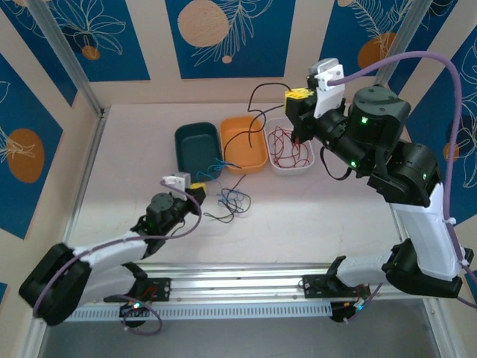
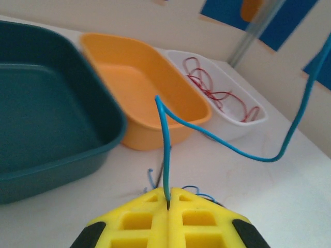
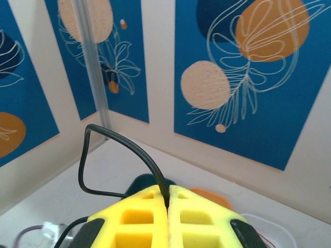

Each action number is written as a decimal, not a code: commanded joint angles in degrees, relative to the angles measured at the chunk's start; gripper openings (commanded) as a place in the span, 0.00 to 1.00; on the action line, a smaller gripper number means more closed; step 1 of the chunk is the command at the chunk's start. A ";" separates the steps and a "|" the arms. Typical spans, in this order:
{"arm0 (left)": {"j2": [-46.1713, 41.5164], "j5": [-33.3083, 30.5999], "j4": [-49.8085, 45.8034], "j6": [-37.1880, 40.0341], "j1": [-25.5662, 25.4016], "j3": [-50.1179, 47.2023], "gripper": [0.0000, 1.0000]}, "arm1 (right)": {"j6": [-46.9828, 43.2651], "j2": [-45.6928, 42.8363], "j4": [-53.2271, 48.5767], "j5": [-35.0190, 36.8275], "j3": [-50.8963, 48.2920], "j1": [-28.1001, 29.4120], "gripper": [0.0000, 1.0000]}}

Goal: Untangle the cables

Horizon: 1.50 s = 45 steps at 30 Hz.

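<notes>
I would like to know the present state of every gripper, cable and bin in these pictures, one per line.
left gripper: shut on the blue cable
right gripper: shut on the black cable
blue cable: pinched, partly lifted
black cable: pinched, held up in the air
red cables: lying in the white bin
orange bin: looks empty
teal bin: empty
loose strands: tangled on the table
</notes>
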 commanded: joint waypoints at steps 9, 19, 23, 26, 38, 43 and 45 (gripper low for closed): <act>-22.63 -13.92 -34.69 -2.29 8.72 -2.27 0.00 | -4.50 -1.27 2.38 9.41 0.90 -2.79 0.03; -16.28 -9.18 -36.10 -9.79 16.64 -1.76 0.00 | -9.27 -3.77 0.82 16.28 6.30 -5.18 0.02; -15.77 -8.89 -36.23 -10.94 17.41 -1.98 0.00 | -9.33 -6.26 1.34 16.10 5.36 -5.27 0.01; -17.00 -7.77 -35.97 -10.47 17.40 -1.89 0.00 | -8.42 -6.05 0.63 15.07 3.69 -5.34 0.01; -24.25 -0.06 -39.89 -9.29 17.40 0.57 0.00 | 2.05 12.98 -4.17 -4.75 3.53 -15.26 0.00; -24.93 1.58 -40.27 -9.87 17.38 0.57 0.00 | 3.75 23.39 -3.04 -9.32 8.54 -18.00 0.00; -24.80 2.12 -40.10 -9.88 17.40 0.57 0.00 | 4.59 26.95 -2.90 -10.35 10.75 -19.15 0.00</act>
